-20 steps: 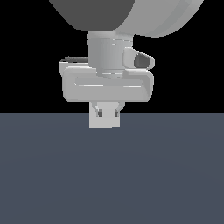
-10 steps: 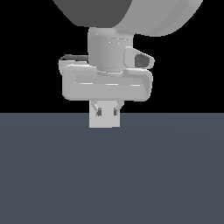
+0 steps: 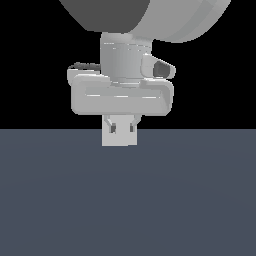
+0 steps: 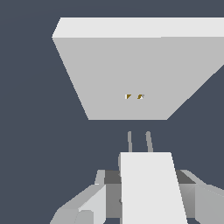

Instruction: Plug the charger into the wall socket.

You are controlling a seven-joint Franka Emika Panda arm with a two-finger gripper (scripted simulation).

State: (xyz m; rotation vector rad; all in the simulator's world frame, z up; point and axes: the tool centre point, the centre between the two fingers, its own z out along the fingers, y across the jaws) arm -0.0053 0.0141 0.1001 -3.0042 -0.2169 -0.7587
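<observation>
1. The gripper (image 3: 120,128) hangs from the arm's wide grey hand, low over the dark floor (image 3: 128,200), in the exterior view.
2. Its two short fingers (image 3: 112,125) are drawn close together and pinch the charger (image 3: 120,137) between them.
3. The charger is an off-white block.
4. In the wrist view the charger (image 4: 151,188) runs forward from between the fingers as a long pale slab, with a grey finger body on each side of it.
5. Two thin grey prongs (image 4: 139,141) stick out of the charger's front end, side by side and nearly parallel.
6. The socket (image 4: 131,76) stands straight ahead of the gripper, a flat white panel much wider than the charger.
7. The panel's lit upper edge and its greyer broad face are both visible; it fills most of the far half of the wrist view.
8. Two tiny dark-gold marks (image 4: 134,96) sit side by side near the middle of the panel's face.
9. The prongs point toward those marks and line up with them closely.
10. A strip of dark floor shows between the prong tips and the panel's near edge, so prongs and socket are apart, not touching.
11. The socket shows in the exterior view as the pale block behind the fingers.
</observation>
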